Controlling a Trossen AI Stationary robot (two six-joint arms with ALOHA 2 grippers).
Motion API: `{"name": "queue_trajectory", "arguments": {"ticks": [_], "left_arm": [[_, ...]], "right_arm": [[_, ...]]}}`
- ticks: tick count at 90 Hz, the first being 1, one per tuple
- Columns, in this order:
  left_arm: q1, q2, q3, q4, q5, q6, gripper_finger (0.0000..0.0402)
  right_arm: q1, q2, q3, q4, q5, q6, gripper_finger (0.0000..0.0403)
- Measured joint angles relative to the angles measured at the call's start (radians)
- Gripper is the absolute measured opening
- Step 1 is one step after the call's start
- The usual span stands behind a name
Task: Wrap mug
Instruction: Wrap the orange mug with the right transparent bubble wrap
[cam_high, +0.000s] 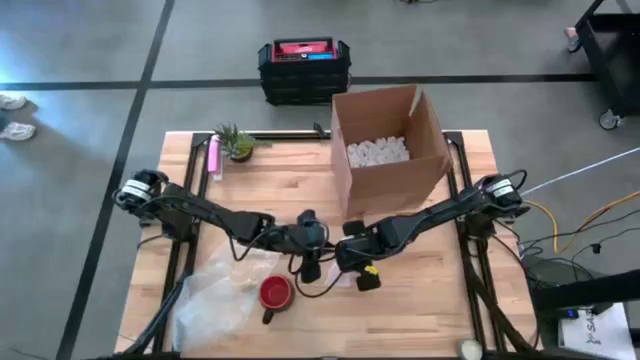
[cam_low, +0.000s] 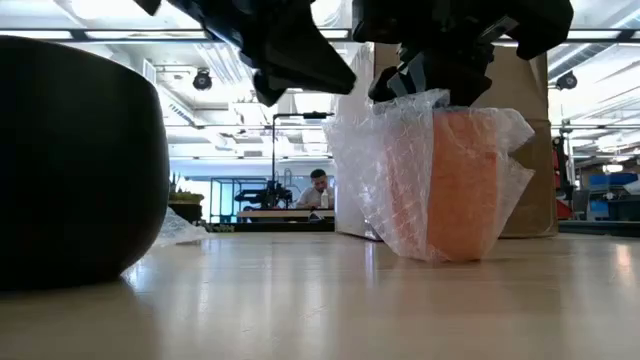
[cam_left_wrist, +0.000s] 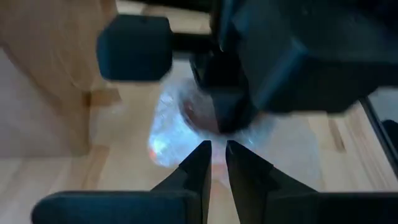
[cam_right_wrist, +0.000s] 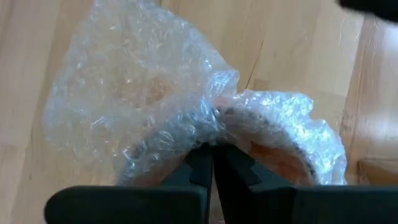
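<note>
Nearest the low camera, a dark rounded object (cam_low: 70, 160) fills the foreground. Behind it an orange mug (cam_low: 462, 180) stands upright on the wooden table (cam_low: 320, 300), loosely draped in bubble wrap (cam_low: 400, 150). The right gripper (cam_right_wrist: 212, 163) is closed, pinching the wrap at the mug's rim; the left gripper (cam_left_wrist: 216, 163) hovers just beside it, its fingers nearly together and holding nothing visible. Beyond stands an open cardboard box (cam_high: 388, 150) part-filled with white packing pieces (cam_high: 377, 151).

The step in hand is judged to be gathering the wrap over the mouth. It is best done by keeping the right pinch firm while the left gripper takes the loose flap, without tipping the mug.

Only the high view shows a second, red mug (cam_high: 275, 292) standing beside a spare plastic sheet (cam_high: 215, 295), plus a potted plant (cam_high: 236, 142). Only the low view shows a person seated far behind.
</note>
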Motion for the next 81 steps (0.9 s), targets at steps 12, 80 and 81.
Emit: {"name": "queue_trajectory", "arguments": {"ticks": [12,80,81], "left_arm": [[0.005,0.064,-0.002,0.055,0.001,-0.008,0.0036],[0.004,0.121,-0.003,0.119,0.003,0.001,0.0036],[0.004,0.121,-0.003,0.121,0.003,0.001,0.0036]], "right_arm": [[-0.001,-0.022,0.001,-0.046,0.002,0.000,0.0000],[0.019,-0.162,-0.094,-0.127,-0.028,0.169,0.0000],[0.020,-0.154,-0.094,-0.124,-0.028,0.168,0.0000]]}}
